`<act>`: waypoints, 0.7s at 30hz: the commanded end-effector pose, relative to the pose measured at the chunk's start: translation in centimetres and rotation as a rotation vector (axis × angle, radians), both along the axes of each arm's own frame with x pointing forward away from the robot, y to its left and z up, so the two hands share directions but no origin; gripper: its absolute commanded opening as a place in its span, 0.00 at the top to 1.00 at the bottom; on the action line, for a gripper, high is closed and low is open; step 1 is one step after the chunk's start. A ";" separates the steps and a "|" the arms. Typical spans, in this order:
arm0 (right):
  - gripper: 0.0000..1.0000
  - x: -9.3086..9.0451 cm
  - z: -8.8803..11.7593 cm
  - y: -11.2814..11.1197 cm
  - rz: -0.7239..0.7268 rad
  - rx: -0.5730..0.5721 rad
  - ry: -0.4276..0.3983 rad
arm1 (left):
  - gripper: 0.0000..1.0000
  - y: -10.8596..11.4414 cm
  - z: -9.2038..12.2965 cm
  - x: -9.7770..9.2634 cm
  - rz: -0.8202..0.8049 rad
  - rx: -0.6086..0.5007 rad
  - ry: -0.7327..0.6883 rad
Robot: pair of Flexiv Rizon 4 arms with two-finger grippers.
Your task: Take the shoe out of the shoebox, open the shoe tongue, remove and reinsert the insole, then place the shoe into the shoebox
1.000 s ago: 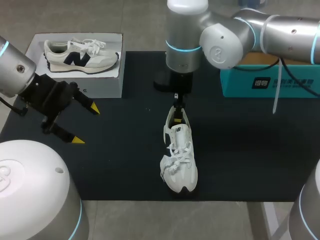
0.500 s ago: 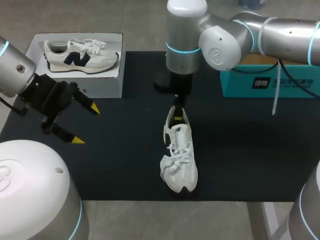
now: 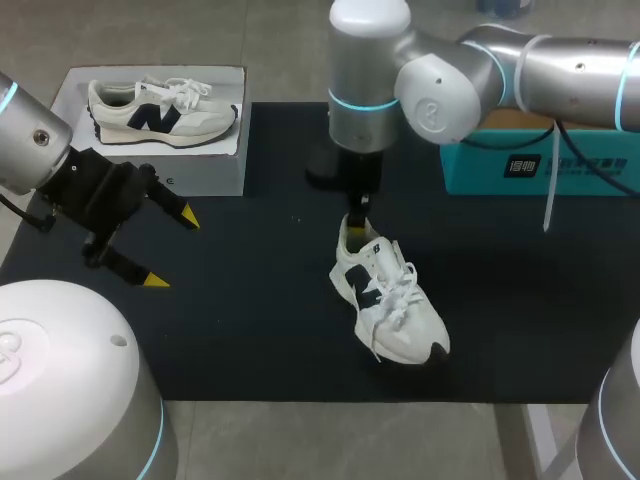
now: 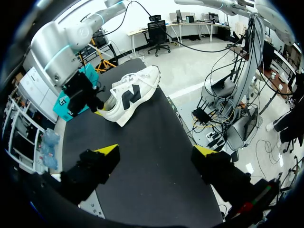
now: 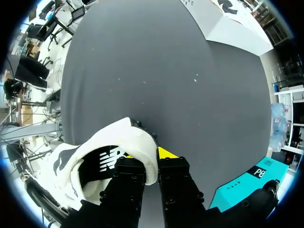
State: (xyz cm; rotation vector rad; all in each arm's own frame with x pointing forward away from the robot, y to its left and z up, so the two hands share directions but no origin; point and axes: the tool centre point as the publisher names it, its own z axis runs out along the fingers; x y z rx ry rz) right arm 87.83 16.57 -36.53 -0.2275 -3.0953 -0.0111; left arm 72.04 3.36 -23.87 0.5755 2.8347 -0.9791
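A white sneaker (image 3: 390, 300) with a dark side logo lies on the black mat (image 3: 250, 310), heel toward the far side and toe pointing to the front right. My right gripper (image 3: 357, 215) comes down from above and is shut on the heel collar. The right wrist view shows the collar of the sneaker (image 5: 102, 156) pinched between the right gripper (image 5: 151, 159) fingers. My left gripper (image 3: 172, 250) hangs open over the mat's left side, well away from the shoe. Ahead of the left gripper (image 4: 156, 151), its wrist view shows the sneaker (image 4: 130, 92). The white shoebox (image 3: 205, 175) stands at the far left.
A teal box (image 3: 540, 165) stands at the far right of the mat, beside my right arm. The shoebox top shows a side-on sneaker (image 3: 160, 110). Bare mat lies between the left gripper and the shoe.
My right gripper closed on the shoe's heel collar. The sneaker swung round, its toe moving from straight toward the front to the front right, showing its logo side. The left arm stayed still.
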 end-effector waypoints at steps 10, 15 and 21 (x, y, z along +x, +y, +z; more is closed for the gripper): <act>1.00 -1.0 8.4 -0.3 -0.023 -0.062 -0.095 | 0.00 0.0 0.0 0.0 0.000 0.003 0.000; 1.00 -0.5 15.4 -1.4 -0.042 -0.096 -0.184 | 0.00 0.0 0.0 0.0 0.000 0.003 0.000; 1.00 0.1 21.6 -2.2 -0.053 -0.142 -0.269 | 0.00 0.0 0.0 0.0 0.000 0.003 0.000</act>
